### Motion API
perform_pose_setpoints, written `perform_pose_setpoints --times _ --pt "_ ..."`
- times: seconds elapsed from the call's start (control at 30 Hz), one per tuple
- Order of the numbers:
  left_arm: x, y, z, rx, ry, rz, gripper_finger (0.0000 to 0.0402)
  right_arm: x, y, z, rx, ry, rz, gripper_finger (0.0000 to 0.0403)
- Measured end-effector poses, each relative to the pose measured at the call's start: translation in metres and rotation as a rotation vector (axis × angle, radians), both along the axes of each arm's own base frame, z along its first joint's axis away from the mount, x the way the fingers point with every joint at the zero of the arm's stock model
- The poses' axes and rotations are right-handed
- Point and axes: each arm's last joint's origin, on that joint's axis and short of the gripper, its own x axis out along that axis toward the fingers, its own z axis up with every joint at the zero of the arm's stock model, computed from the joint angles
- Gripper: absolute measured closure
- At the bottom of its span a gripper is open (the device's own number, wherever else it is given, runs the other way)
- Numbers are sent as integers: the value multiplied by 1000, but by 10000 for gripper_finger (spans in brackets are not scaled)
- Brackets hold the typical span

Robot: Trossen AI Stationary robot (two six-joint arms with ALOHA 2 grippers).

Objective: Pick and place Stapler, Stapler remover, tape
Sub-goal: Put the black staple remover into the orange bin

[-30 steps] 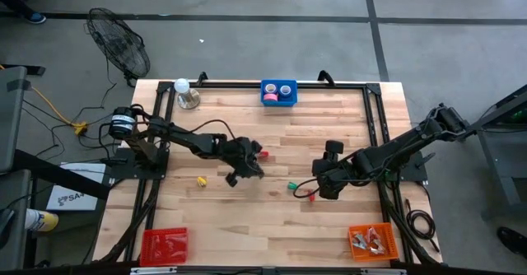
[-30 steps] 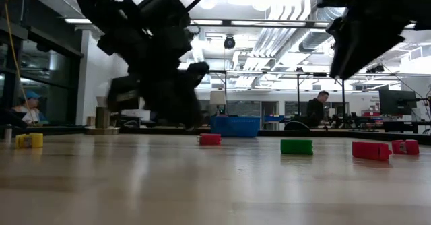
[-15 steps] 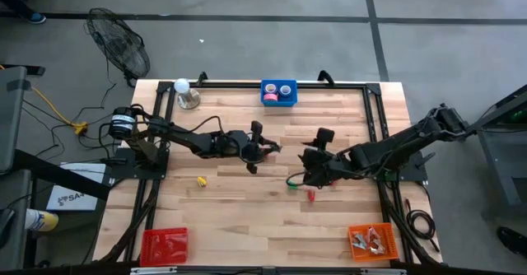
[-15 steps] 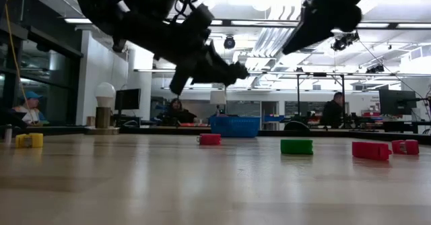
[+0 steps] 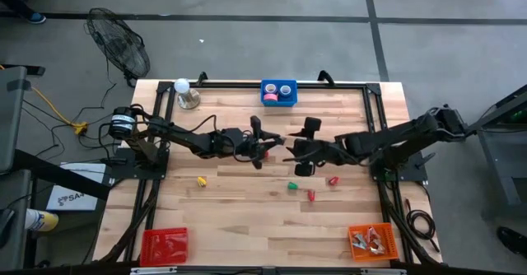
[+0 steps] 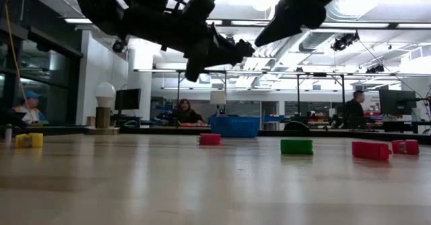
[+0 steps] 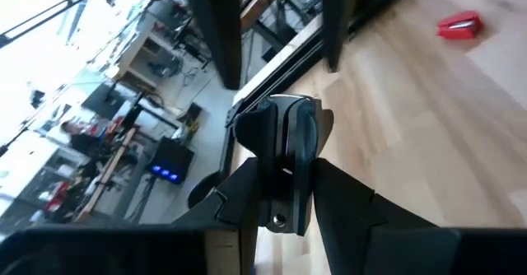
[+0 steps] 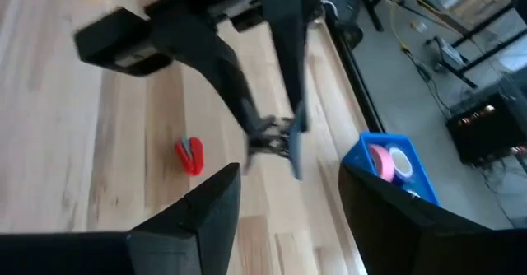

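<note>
My left gripper (image 5: 268, 143) hangs over the table's middle, nearly level, shut on a small dark stapler remover (image 7: 284, 143). My right gripper (image 5: 295, 156) faces it from the right, open and holding nothing (image 8: 288, 184); in the low view it hangs high (image 6: 266, 36). Small pieces lie flat on the wood: a red one (image 5: 265, 153) under the left gripper, a green one (image 5: 291, 185), two more red ones (image 5: 311, 195) (image 5: 333, 179) and a yellow one (image 5: 202, 180). Tape rolls, one of them pink (image 8: 380, 161), sit in a blue bin (image 5: 278, 92) at the far edge. My left gripper pinches the dark stapler remover (image 8: 276, 142) between its two fingers, at their free ends. The fingers lie nearly level and point toward the table's right side. The remover is lifted clear of the table, and a greyish prong of it sticks out past the fingertips.
A red tray (image 5: 163, 244) stands at the near left corner and an orange tray (image 5: 373, 240) holding things at the near right. A lamp bulb on a base (image 5: 186, 94) stands at the far left. Black frame rails run along the table's sides.
My left gripper has risen and tipped from pointing down to nearly level, going toward the table's right and far edge with the dark remover. My right gripper has swung toward the left and the far edge, tipping upward, and now faces the left gripper.
</note>
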Motion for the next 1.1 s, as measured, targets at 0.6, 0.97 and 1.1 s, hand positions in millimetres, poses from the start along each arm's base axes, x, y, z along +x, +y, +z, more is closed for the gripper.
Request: perform_pose_setpoints --times 0.6,0.97,1.1 --pt "1 2 7 30 -52 81 308 24 -12 -15 -178 53 83 203" --pt "1 3 7 33 -45 108 308 25 -12 -12 -208 30 68 204" --pt "1 4 7 35 -43 130 308 26 -12 -12 -216 27 60 210"
